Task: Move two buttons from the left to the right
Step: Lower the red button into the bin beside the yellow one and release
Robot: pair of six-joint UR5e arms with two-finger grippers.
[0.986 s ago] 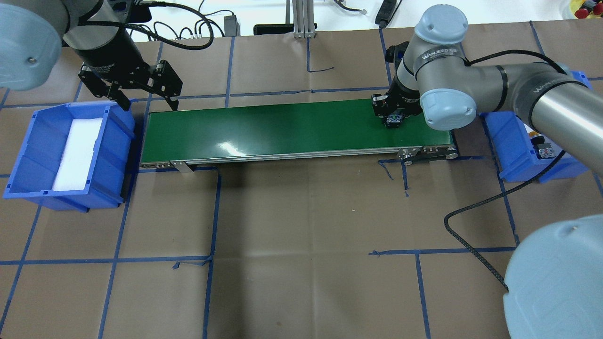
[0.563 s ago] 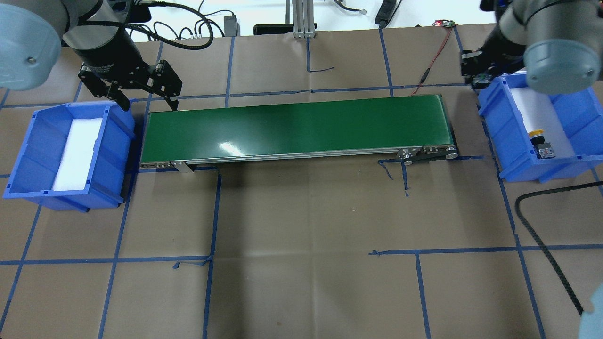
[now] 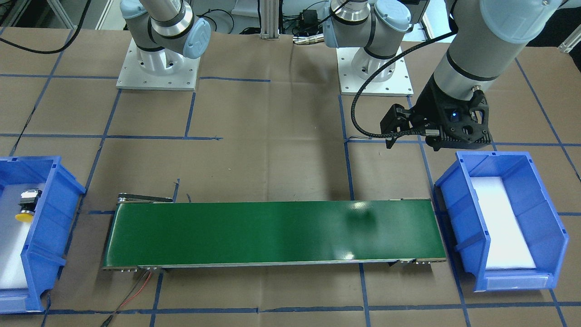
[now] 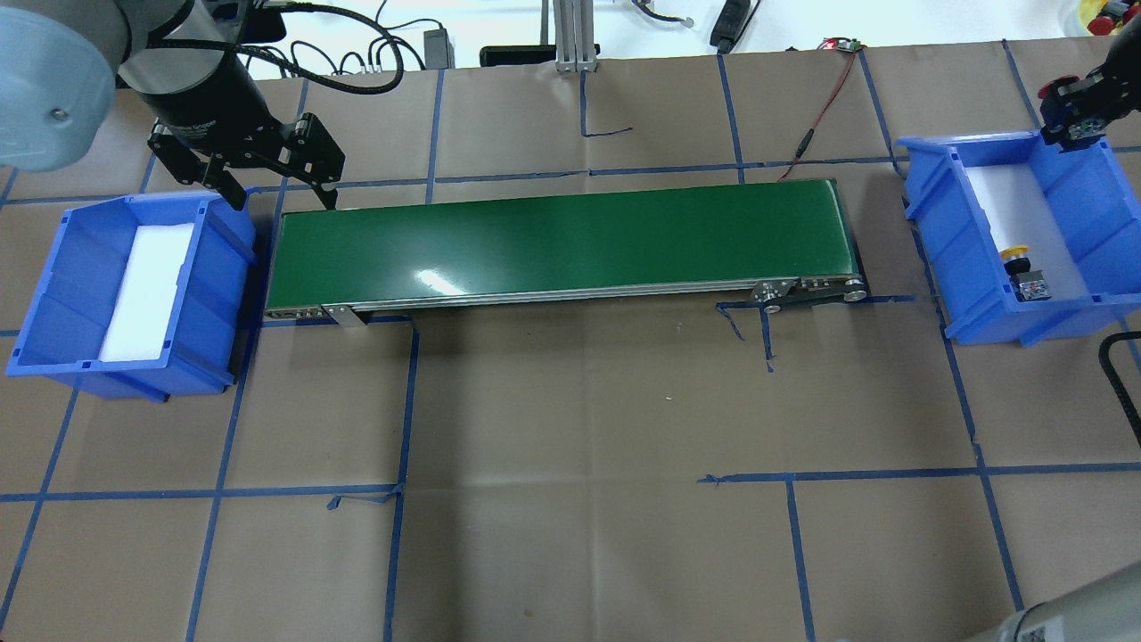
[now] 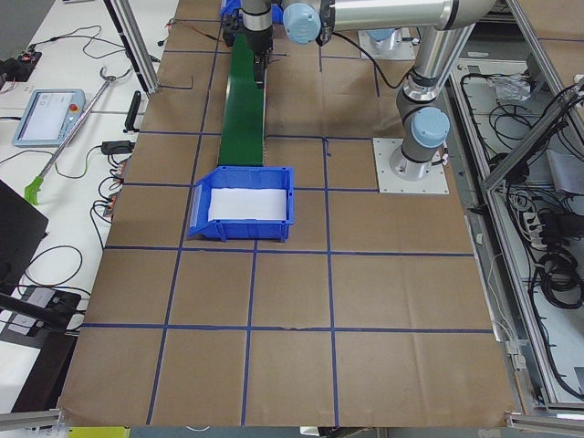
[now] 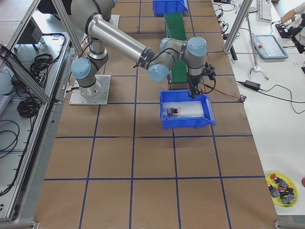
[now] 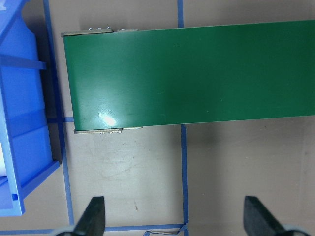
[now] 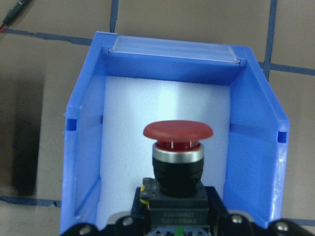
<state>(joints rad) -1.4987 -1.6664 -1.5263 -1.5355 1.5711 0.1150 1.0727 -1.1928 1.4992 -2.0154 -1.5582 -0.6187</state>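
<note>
The red button [image 8: 177, 132] hangs above the far end of the right bin [image 8: 83, 162], my right gripper [image 4: 1080, 127] closed snugly on its body. The yellow button [image 4: 1014, 253] lies in the same bin (well apart). I'd lower between the walls before releasing. My left gripper [image 7: 175, 223] is spread wide and empty, near the belt [image 4: 553, 241].

red button [image 8: 177, 132] base cropped below, right gripper [image 4: 1081, 125] fingers barely visible
</note>
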